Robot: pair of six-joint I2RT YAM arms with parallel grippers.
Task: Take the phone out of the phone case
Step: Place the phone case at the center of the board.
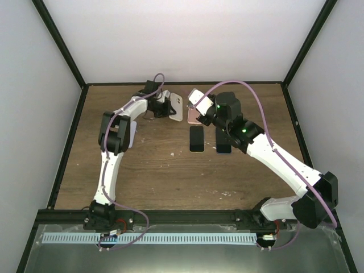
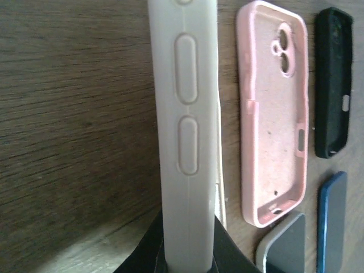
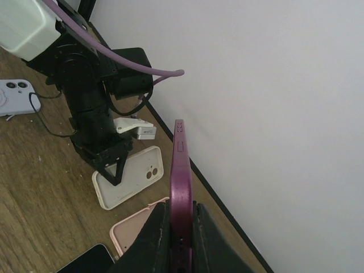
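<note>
Edge-on, only the magenta case hides its contents from you. Your left gripper (image 2: pixel 187 259) is clamped on the cream rubbery phone case (image 2: pixel 187 114), frame centre; your right gripper (image 3: pixel 181 244) pinches the magenta phone case (image 3: pixel 181 170), lower centre.

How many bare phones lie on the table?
2: a dark phone just nearer than the pink case, a blue phone beside it. More may hide under the right arm.

Cream phone case (image 2: pixel 187 131) is held on its long edge at table 12 o'clock. Empty pink case (image 2: pixel 274 108) lies open-side up at its 3 o'clock. Purple case (image 3: pixel 181 187) is held edge-on.
</note>
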